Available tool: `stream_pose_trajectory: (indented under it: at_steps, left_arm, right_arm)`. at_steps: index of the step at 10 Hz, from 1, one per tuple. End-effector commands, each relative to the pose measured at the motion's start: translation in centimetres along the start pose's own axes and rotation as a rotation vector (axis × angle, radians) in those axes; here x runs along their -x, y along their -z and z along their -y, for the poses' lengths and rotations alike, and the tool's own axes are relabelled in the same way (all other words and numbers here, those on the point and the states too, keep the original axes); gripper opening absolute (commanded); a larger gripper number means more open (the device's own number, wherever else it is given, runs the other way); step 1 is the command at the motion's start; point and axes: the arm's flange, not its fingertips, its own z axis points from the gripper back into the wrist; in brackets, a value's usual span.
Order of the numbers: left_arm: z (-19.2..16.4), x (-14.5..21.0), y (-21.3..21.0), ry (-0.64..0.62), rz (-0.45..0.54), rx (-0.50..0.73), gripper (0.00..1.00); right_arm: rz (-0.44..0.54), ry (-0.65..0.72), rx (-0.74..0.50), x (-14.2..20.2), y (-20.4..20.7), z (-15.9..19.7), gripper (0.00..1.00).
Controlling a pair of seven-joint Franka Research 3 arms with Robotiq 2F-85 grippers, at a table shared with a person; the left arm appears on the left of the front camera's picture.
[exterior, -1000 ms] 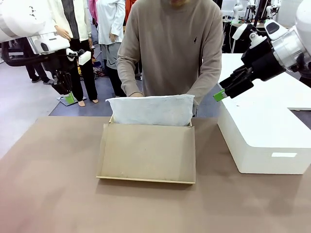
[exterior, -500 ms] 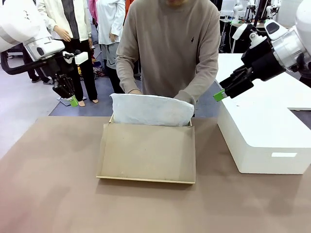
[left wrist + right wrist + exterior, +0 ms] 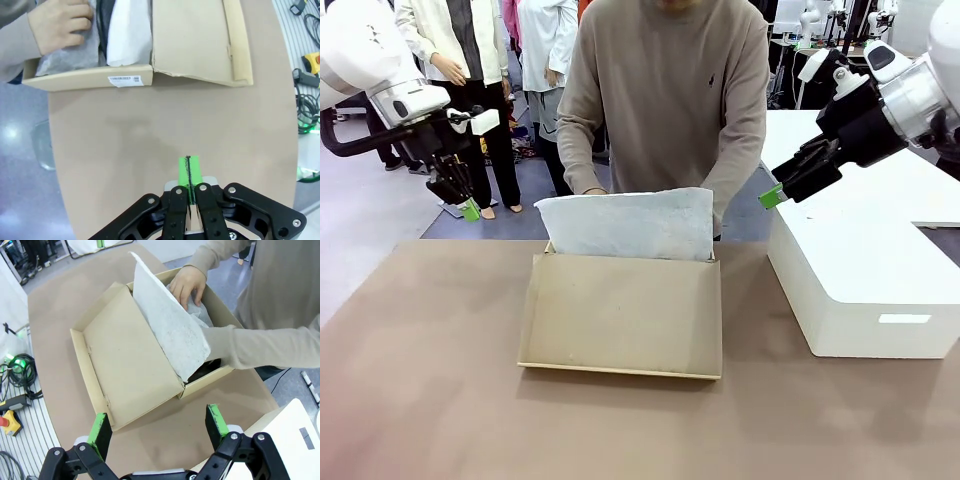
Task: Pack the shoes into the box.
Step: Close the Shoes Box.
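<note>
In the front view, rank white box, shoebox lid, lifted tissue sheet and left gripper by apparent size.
1. white box, partly cut off by the frame
2. shoebox lid
3. tissue sheet
4. left gripper, smallest by far

- This is a robot laboratory in a large open hall.
- 2 white robot arms, the left arm point(image 3: 365, 55) and the right arm point(image 3: 920, 95), work at 1 brown tabletop point(image 3: 430, 400).
- A red emergency stop button point(image 3: 7, 422) on a yellow case lies beside the tabletop.
- Black cables point(image 3: 15, 371) lie coiled there, near a green lamp point(image 3: 18, 361).
- The floor point(image 3: 360, 200) is smooth, grey-blue and shiny.
</note>
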Motion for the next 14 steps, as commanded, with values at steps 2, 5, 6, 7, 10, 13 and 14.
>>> stream_pose_trajectory:
  at_steps: [2,5,6,7,10,13,14]
  left_arm:
    - [0.12,-0.14,-0.23,-0.013,-0.003,-0.007,0.00]
    - [0.12,-0.14,-0.23,-0.013,-0.003,-0.007,0.00]
    - [0.12,-0.14,-0.23,-0.013,-0.003,-0.007,0.00]
    - [0.00,0.00,0.00,0.000,0.000,0.000,0.00]
    - [-0.35,0.27,0.75,0.002,-0.044,-0.007,0.00]
    - [-0.14,0.27,0.53,0.003,-0.059,-0.021,0.00]
    - [-0.22,0.48,0.67,-0.005,-0.057,-0.018,0.00]
  right_arm:
    - [0.026,-0.008,-0.013,-0.07,0.14,0.24,1.00]
    - [0.026,-0.008,-0.013,-0.07,0.14,0.24,1.00]
    - [0.026,-0.008,-0.013,-0.07,0.14,0.24,1.00]
    - [0.026,-0.008,-0.013,-0.07,0.14,0.24,1.00]
    - [0.026,-0.008,-0.013,-0.07,0.14,0.24,1.00]
    - [0.026,-0.008,-0.013,-0.07,0.14,0.24,1.00]
    - [0.026,-0.008,-0.013,-0.07,0.14,0.24,1.00]
